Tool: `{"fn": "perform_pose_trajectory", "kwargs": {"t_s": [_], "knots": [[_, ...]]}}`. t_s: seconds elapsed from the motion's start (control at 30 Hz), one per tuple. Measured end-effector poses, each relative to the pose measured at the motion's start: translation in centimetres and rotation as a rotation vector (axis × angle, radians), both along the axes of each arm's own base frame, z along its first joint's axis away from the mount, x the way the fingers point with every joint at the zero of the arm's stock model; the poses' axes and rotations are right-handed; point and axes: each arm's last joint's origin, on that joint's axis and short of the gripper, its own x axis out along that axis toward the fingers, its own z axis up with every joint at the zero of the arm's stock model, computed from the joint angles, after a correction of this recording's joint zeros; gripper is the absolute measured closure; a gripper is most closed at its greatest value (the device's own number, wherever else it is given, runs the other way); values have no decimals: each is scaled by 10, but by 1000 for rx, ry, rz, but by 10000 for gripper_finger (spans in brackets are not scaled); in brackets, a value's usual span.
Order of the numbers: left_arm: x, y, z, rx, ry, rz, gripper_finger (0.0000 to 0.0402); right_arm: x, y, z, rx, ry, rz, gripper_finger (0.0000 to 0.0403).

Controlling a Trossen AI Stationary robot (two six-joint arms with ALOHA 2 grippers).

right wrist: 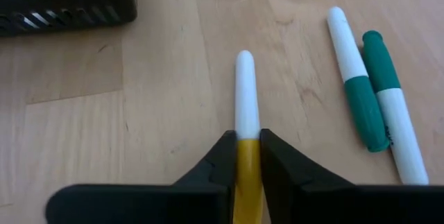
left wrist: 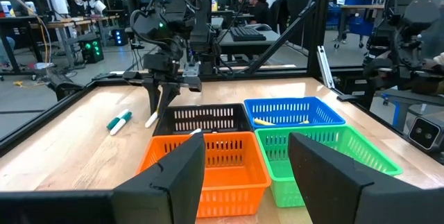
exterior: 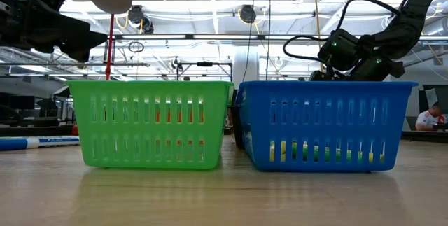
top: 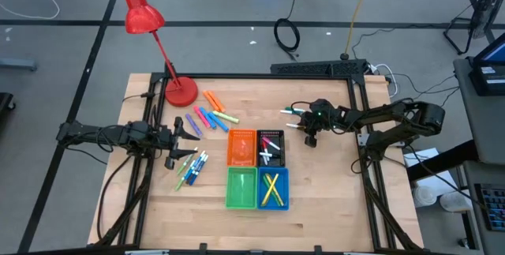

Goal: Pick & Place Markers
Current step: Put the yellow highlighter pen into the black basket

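My right gripper point(right wrist: 248, 144) is shut on a white marker with a yellow cap point(right wrist: 246, 92), just above the wood right of the black bin point(top: 270, 148). In the high view the right gripper point(top: 309, 134) is mid-table. Two white markers with green caps point(right wrist: 371, 99) lie side by side next to it, also seen in the high view as the green-capped markers point(top: 290, 110). My left gripper point(top: 188, 139) stands open, nothing between its fingers point(left wrist: 180, 175), between a cluster of bright markers point(top: 213, 114) and several white-and-blue markers point(top: 192, 168).
Four small bins sit together mid-table: orange bin point(top: 242, 148), black bin, green bin point(top: 241, 188) and blue bin point(top: 272, 188), which holds yellow markers. A red desk lamp point(top: 180, 91) stands at the back left. Bare wood lies along the front edge.
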Motion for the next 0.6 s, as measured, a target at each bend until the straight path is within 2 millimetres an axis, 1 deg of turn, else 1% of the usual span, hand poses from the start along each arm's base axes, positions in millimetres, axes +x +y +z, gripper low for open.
{"fn": "perform_pose_trajectory", "kwargs": {"t_s": [0.2,0.33,0.4,0.6], "knots": [[0,0,0,0,0,0,190,2,0,2,-11,-29,0,370],[0,0,0,0,0,0,190,4,3,6,-16,-53,4,369],[0,0,0,0,0,0,190,5,6,10,-25,-75,18,371],[0,0,0,0,0,0,190,7,14,33,-50,-194,29,369]]}}
